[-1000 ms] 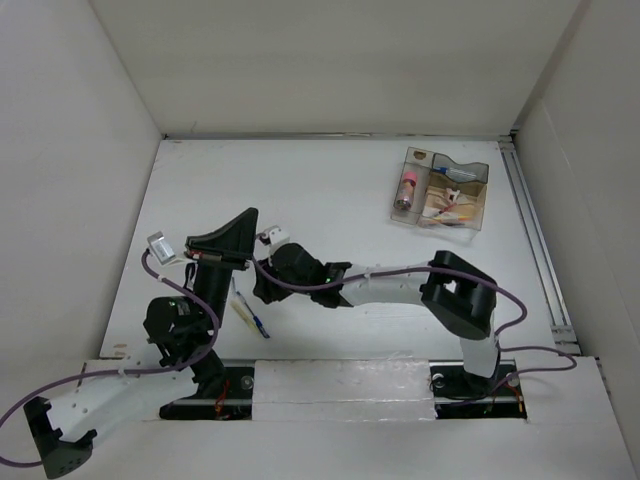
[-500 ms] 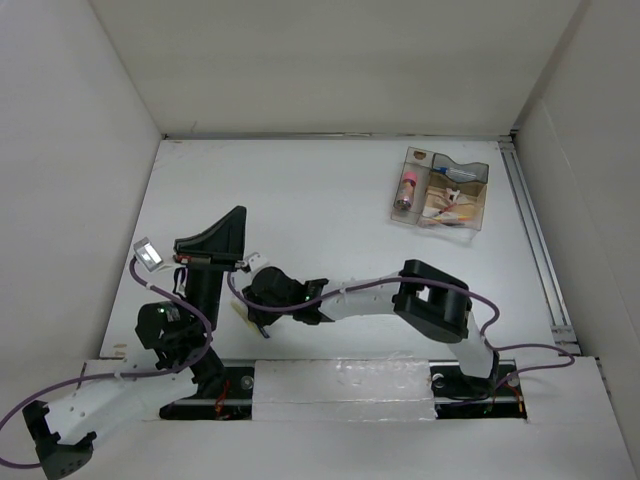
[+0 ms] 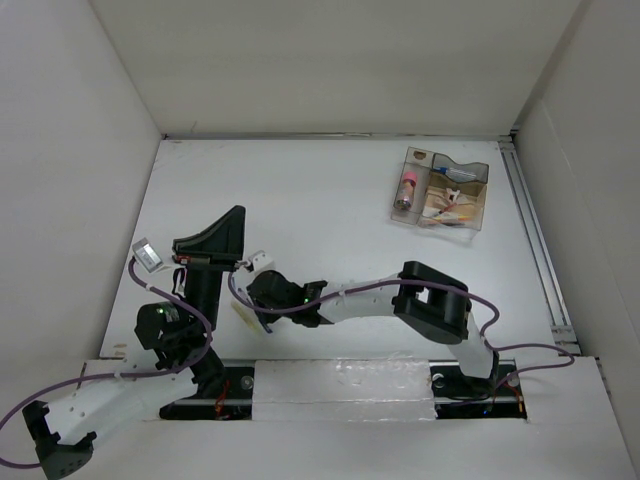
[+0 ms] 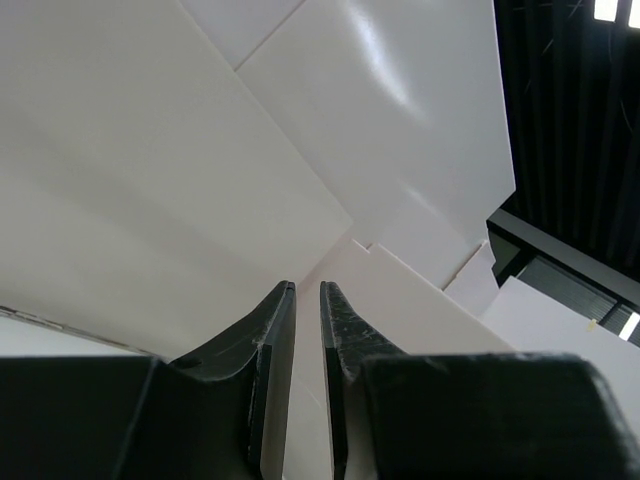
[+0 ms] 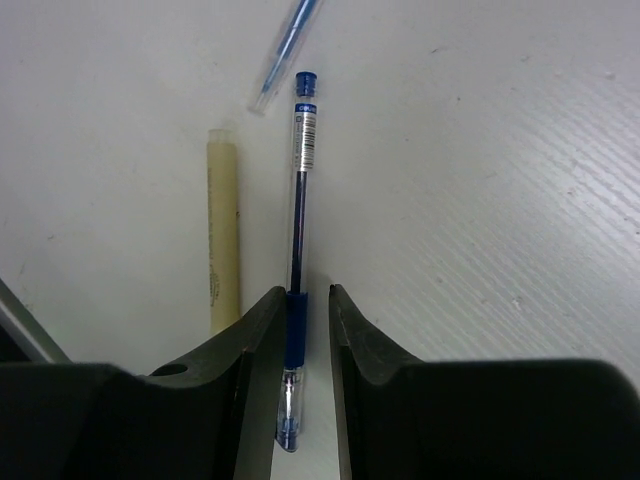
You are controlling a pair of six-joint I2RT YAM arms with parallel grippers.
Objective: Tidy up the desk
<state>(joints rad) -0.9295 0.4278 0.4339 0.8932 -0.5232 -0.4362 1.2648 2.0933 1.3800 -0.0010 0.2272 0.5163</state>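
The white desk (image 3: 330,210) holds a few pens near its front left. In the right wrist view a blue pen (image 5: 300,220) lies on the desk with its blue grip between the jaws of my right gripper (image 5: 307,292). The jaws are narrowly open: the grip touches the left finger, and a small gap shows at the right finger. A cream stick (image 5: 222,230) lies just left of the pen. A clear blue pen (image 5: 285,45) lies beyond it. My right gripper (image 3: 252,310) is low over these. My left gripper (image 3: 236,214) is raised, its jaws (image 4: 307,287) nearly together and empty, facing the wall panels.
A clear compartment tray (image 3: 442,190) with a pink tube and small items stands at the back right. A metal rail (image 3: 535,250) runs along the right edge. White walls enclose the desk. The left arm stands close beside the right gripper.
My right gripper moved toward the front, down onto the pens, and now straddles the blue pen. My left arm drew back slightly to the left.
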